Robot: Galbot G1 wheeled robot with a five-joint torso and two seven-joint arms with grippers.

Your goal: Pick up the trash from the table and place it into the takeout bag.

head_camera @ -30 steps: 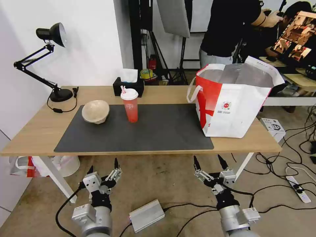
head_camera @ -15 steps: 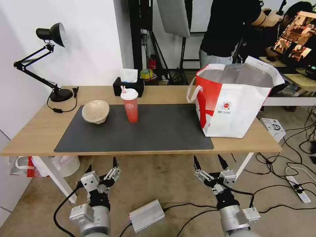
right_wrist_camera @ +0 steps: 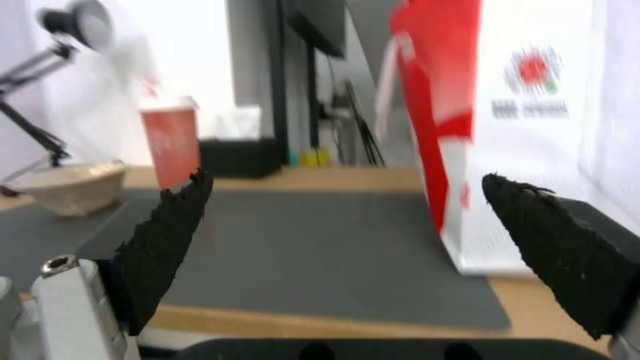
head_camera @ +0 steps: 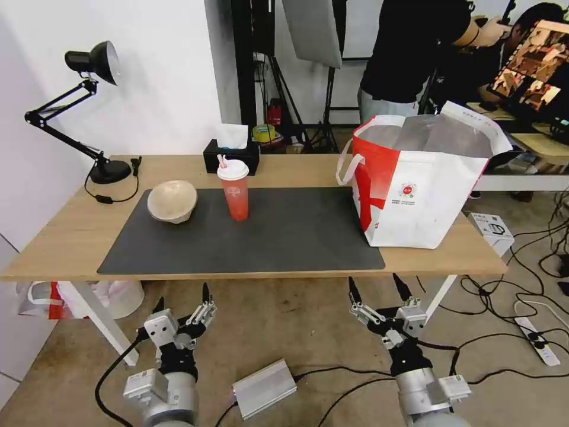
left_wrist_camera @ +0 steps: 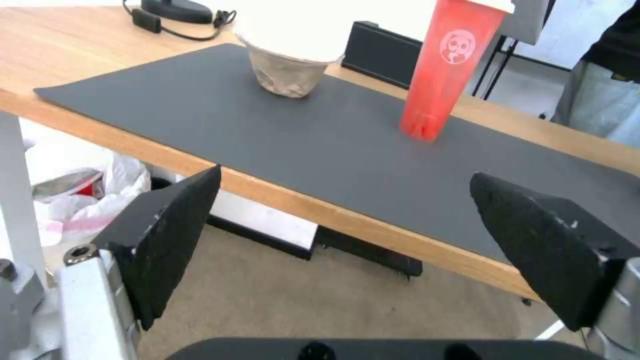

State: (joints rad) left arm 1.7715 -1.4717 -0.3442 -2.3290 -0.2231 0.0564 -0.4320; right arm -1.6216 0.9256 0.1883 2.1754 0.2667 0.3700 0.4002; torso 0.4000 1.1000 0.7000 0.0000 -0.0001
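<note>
Pincers (head_camera: pixel 182 300) (head_camera: pixel 377 287) spread in front of table (head_camera: pixel 71 237)

I can read no words: the takeout bag (head_camera: pixel 427 196) bears a small red logo with illegible lines; my view of the red cup (left_wrist_camera: pixel 448 65) shows a white round emblem.

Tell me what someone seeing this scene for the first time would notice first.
Probably the takeout bag, big, white and red, standing open at the right end of the table. Next, the red drink cup upright on the dark mat, with the beige bowl to its left. Both pincers, left and right, are open in front of the table's near edge.
</note>
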